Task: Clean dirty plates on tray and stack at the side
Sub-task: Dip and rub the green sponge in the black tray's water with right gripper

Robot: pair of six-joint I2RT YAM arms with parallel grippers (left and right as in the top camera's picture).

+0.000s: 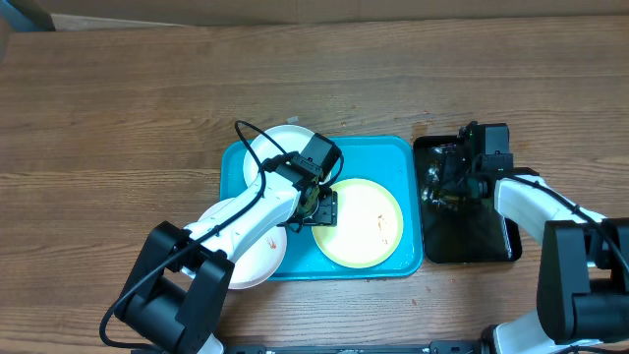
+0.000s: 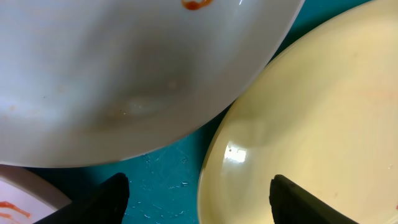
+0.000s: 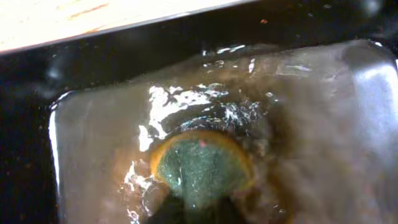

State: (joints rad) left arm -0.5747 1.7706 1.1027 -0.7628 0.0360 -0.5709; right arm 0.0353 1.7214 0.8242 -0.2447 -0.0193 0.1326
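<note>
Left gripper (image 1: pixel 321 207), jaws spread, hangs over the tray (image 1: pixel 393 147), nearer the plates (image 1: pixel 279 144); the yellow-green plate (image 1: pixel 360 226) lies just to its right. Right gripper (image 1: pixel 444 183) is down at the sponge (image 3: pixel 200 165) in the black tray (image 1: pixel 474 246); grip cannot be told

My left gripper (image 2: pixel 200 200) over 1 narrow gap of bare turquoise plastic rectangular tray (image 2: pixel 165 177), round white plate (image 2: pixel 124 74) and round yellow-green plate (image 2: pixel 323 112) blocking either side
</note>
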